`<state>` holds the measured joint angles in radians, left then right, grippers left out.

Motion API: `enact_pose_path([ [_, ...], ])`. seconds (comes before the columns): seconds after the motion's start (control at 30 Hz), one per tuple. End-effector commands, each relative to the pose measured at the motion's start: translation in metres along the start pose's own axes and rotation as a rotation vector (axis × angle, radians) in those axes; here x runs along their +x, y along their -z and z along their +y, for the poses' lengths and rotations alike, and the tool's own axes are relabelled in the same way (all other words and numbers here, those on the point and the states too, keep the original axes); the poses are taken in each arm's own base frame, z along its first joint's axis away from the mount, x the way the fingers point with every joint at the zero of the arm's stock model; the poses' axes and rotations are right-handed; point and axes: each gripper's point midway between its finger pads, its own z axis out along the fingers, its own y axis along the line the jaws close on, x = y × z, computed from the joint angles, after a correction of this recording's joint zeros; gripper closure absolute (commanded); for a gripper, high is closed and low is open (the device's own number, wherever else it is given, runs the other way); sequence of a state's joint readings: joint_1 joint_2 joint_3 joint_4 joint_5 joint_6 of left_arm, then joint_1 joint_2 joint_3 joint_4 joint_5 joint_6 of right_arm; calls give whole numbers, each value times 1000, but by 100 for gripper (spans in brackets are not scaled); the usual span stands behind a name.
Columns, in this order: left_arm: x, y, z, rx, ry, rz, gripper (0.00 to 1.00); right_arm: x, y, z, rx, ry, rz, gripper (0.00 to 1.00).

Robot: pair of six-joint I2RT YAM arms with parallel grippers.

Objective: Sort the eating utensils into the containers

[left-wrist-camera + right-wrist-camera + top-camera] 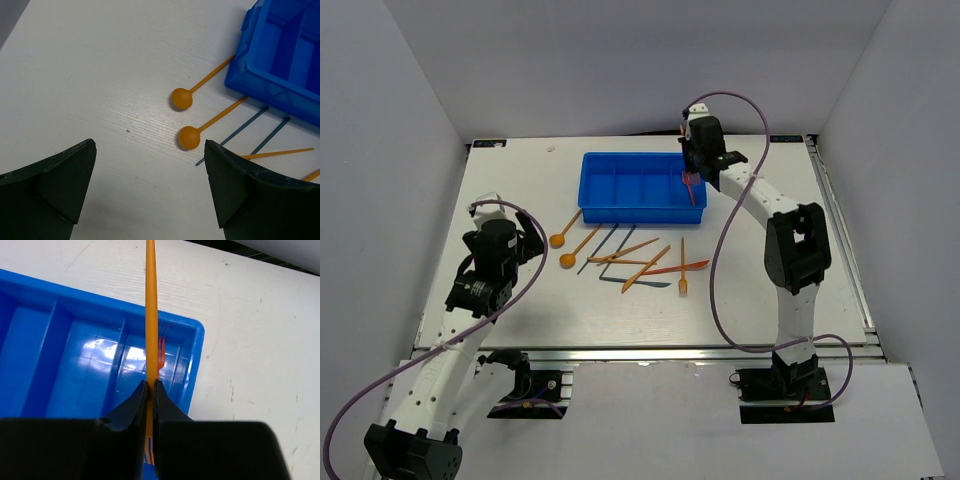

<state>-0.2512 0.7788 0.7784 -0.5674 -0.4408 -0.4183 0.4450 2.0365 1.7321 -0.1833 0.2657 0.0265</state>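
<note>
The right gripper (150,384) is clamped shut on an orange utensil (150,300). It pinches the thin shaft, which runs straight up from the jaws and off the top edge of the wrist view. The working end is out of sight, so I cannot tell what kind of utensil it is.

Directly under that grip sits the blue tray (197,332). The shaft lines up over the compartment at the tray's right end. In the overhead view the same gripper hangs above the tray's upper right corner, well apart from the loose pieces on the table (520,190).

The tray is split into narrow compartments running side by side. A reddish fork (160,352) lies lengthwise in the right-end compartment, just beside the held shaft in the wrist view.

Over at lower left of the overhead view, the left gripper (150,145) gapes wide with nothing between its fingers. Two orange spoons (181,98) lie just ahead of it, centre frame in its wrist view. Their bowls face the gripper and their handles angle up-right toward the tray's corner. Right of them, two dark blue sticks (232,135) lie side by side, with their upper ends near the tray wall.

Below the tray in the overhead view, more utensils are scattered on the table. Among them are a red knife (682,268) and an orange fork (683,287).
</note>
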Motion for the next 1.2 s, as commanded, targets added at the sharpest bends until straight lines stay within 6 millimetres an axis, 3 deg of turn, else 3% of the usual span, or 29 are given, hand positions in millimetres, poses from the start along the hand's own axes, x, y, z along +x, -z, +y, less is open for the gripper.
enact_pose_path([
  [0.0,-1,-1,0,-9,-3,-1,2,-13,-13,5,-65,63,-36,100],
  [0.23,1,-4,-1,-14,-11,10,2,23,-47,12,-78,66,7,100],
  [0.4,3,-6,-1,-12,-17,20,2,33,-48,10,-66,45,21,100],
  [0.43,3,-6,-1,-12,-17,20,2,28,-45,10,-67,37,4,100],
  [0.5,3,-6,-2,-9,-17,20,2,35,-42,10,-73,37,14,94],
  [0.6,4,-6,-2,-9,-17,21,2,29,-30,8,-72,22,-2,91],
  [0.63,3,-6,-2,-8,-16,20,2,19,-19,6,-72,19,-26,79],
  [0.7,3,-6,-2,-9,-17,21,2,17,-13,6,-75,18,-33,78],
  [0.77,4,-5,-1,-9,-17,21,2,16,-8,5,-74,18,-30,61],
  [0.8,3,-5,-1,-9,-15,18,2,12,-2,3,-72,17,-37,47],
  [0.83,3,-5,-1,-9,-15,18,2,10,1,3,-72,6,-38,43],
  [0.9,3,-5,-1,-9,-15,18,2,4,11,5,-85,-16,-46,38],
  [1.03,3,-5,-1,-8,-15,18,2,-34,51,5,-95,-64,-104,36],
  [1.1,2,-4,-1,-8,-14,15,2,-44,73,-1,-39,-102,-104,36],
  [1.17,1,-4,0,-12,-13,10,2,-17,91,-1,59,-149,-9,36],
])
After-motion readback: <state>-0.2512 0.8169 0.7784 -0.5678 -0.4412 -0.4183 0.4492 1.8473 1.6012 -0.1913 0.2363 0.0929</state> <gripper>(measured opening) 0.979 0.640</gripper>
